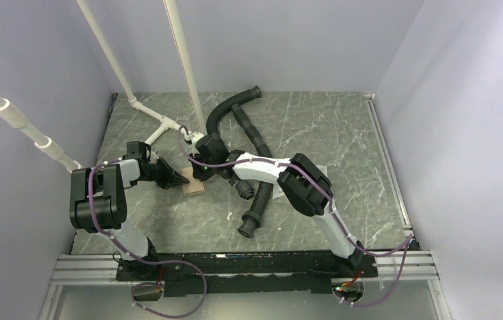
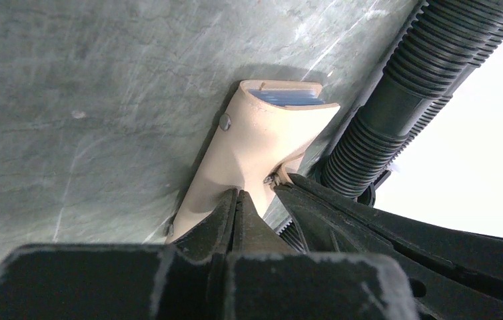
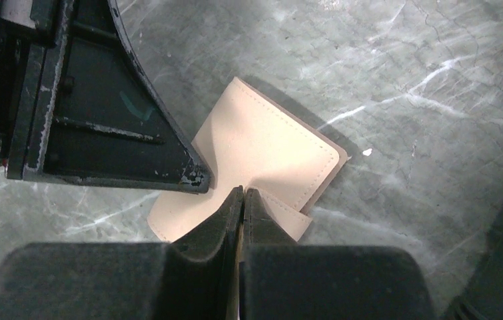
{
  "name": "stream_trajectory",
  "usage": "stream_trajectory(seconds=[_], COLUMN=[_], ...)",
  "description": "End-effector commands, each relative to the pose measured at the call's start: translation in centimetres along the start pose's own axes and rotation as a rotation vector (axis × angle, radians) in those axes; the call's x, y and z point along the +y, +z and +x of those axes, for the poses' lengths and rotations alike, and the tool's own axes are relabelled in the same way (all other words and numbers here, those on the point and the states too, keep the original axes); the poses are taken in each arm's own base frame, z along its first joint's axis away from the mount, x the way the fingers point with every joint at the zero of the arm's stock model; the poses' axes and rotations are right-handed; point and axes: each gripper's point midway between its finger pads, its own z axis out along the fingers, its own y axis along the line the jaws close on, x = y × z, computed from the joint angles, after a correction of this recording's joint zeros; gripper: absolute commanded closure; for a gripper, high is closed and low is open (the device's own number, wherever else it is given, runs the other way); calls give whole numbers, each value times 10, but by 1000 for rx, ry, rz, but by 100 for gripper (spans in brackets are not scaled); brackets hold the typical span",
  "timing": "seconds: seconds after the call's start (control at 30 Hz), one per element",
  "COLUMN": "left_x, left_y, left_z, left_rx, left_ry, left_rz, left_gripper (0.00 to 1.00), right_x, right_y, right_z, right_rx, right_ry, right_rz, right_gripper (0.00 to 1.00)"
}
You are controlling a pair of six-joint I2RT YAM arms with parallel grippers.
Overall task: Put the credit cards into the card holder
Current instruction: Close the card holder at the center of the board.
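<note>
Nearest, both pairs of fingers are pinching shut on the card holder (image 3: 268, 150): the left gripper (image 2: 238, 212) is clamping its near edge and the right gripper (image 3: 243, 200) its small tab. The tan holder is lying folded on the table (image 1: 342, 127) between the arms. At its far mouth, blue credit cards (image 2: 287, 97) are showing, so loading is seemingly finishing. Next, the tab is probably needing pressing onto the snap stud (image 2: 225, 122).
</note>
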Motion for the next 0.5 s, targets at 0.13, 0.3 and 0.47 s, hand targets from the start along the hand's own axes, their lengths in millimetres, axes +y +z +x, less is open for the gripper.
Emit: stream_trajectory(seconds=[0.13, 0.3, 0.47], left_x=[10, 6, 4], left_y=[2, -2, -2], left_z=[0, -1, -3], left_rx=[-7, -12, -16], left_ry=[13, 19, 16], left_rz=[-39, -30, -22], left_gripper=[100, 100, 100], right_x=[-8, -12, -17], right_y=[15, 3, -2], right_z=[105, 137, 160], right_rx=[315, 357, 360], right_ry=[20, -2, 35], right_rz=[76, 120, 130], right_gripper=[100, 100, 100])
